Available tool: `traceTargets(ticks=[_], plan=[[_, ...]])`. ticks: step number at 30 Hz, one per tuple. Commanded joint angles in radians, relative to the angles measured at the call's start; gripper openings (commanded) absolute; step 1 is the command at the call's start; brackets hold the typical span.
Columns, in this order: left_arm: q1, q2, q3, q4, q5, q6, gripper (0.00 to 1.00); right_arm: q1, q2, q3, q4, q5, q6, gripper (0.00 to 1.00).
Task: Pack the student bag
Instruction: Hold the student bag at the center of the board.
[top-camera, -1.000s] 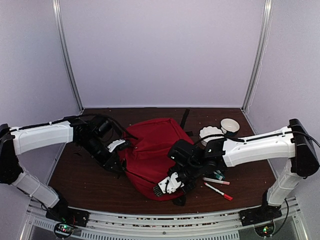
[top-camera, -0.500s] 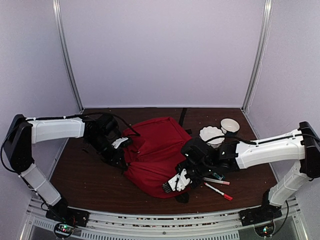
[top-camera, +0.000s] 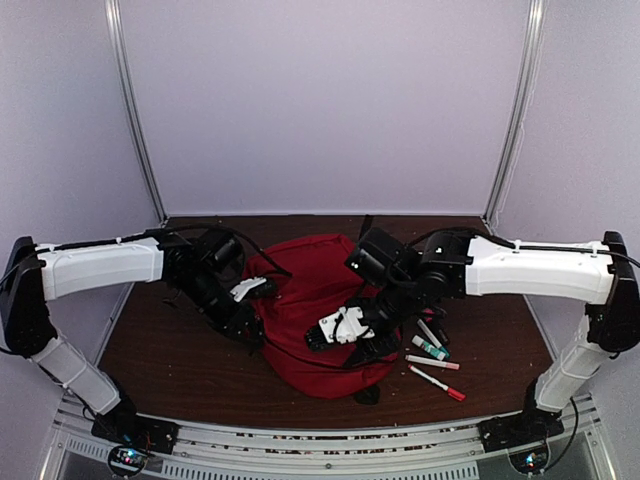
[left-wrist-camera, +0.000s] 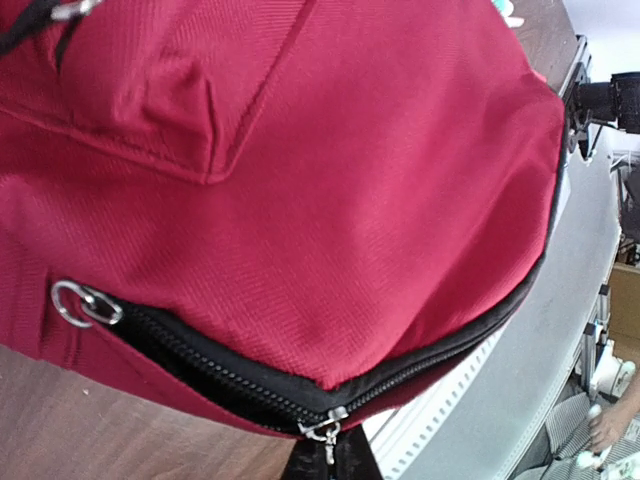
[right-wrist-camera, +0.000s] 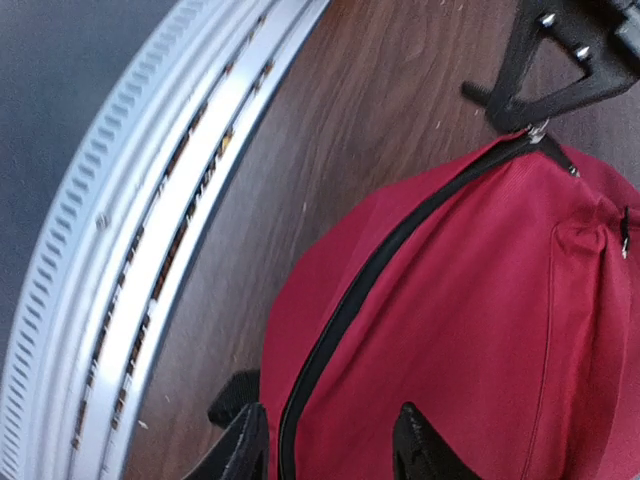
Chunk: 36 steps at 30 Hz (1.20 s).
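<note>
The student bag (top-camera: 312, 290) lies mid-table between the arms, its zipper (right-wrist-camera: 350, 290) running from the left gripper (left-wrist-camera: 328, 462), clenched on the zipper pull (left-wrist-camera: 322, 432) at the bag's left side, rightward to the right gripper (right-wrist-camera: 325, 445), whose fingers stand apart astride it.

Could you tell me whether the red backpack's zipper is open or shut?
Partly open: the zipper teeth are apart between the two pulls; the dark inside shows.
</note>
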Motion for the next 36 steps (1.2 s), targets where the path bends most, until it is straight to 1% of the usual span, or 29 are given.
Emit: traceTargets(ticks=[1,4,10,14,18,20,22,23,25,26,27,30,34,36], plan=[[-0.026,-0.070,-0.046,0.047,-0.002,-0.094,0.00,0.001,0.072,0.067,0.067,-0.227,0.332,0.43],[-0.043,-0.119,-0.098,0.095,-0.008,-0.164,0.00,0.012,0.100,0.027,0.218,-0.245,0.452,0.44],[-0.088,-0.172,-0.160,0.199,-0.010,-0.275,0.00,0.044,0.172,0.030,0.361,-0.246,0.595,0.46],[-0.103,-0.174,-0.159,0.225,-0.015,-0.302,0.00,0.057,0.209,0.023,0.480,-0.166,0.666,0.48],[-0.103,-0.174,-0.154,0.222,-0.009,-0.313,0.00,0.084,0.262,0.033,0.532,-0.031,0.642,0.48],[-0.103,-0.172,-0.147,0.205,-0.013,-0.312,0.00,0.087,0.294,0.032,0.554,0.009,0.635,0.42],[-0.103,-0.170,-0.134,0.183,-0.022,-0.310,0.00,0.089,0.310,0.029,0.567,0.021,0.630,0.33],[-0.103,-0.167,-0.124,0.172,-0.025,-0.308,0.00,0.091,0.318,0.031,0.568,0.021,0.622,0.26],[-0.103,-0.159,-0.104,0.154,-0.021,-0.300,0.00,0.097,0.328,0.035,0.560,0.016,0.597,0.07],[-0.102,-0.151,-0.092,0.135,-0.020,-0.292,0.00,0.098,0.328,0.033,0.552,0.017,0.579,0.02],[-0.101,-0.139,-0.078,0.102,-0.032,-0.278,0.00,0.100,0.323,0.028,0.543,0.018,0.568,0.00],[-0.081,-0.085,-0.027,-0.077,-0.086,-0.196,0.00,0.109,0.283,-0.001,0.494,-0.010,0.500,0.00],[0.010,-0.049,0.007,-0.196,-0.010,-0.100,0.00,0.174,0.272,-0.008,0.371,0.069,0.361,0.00],[0.072,-0.036,0.039,-0.255,-0.007,-0.046,0.00,0.193,0.272,-0.023,0.339,0.079,0.333,0.00]])
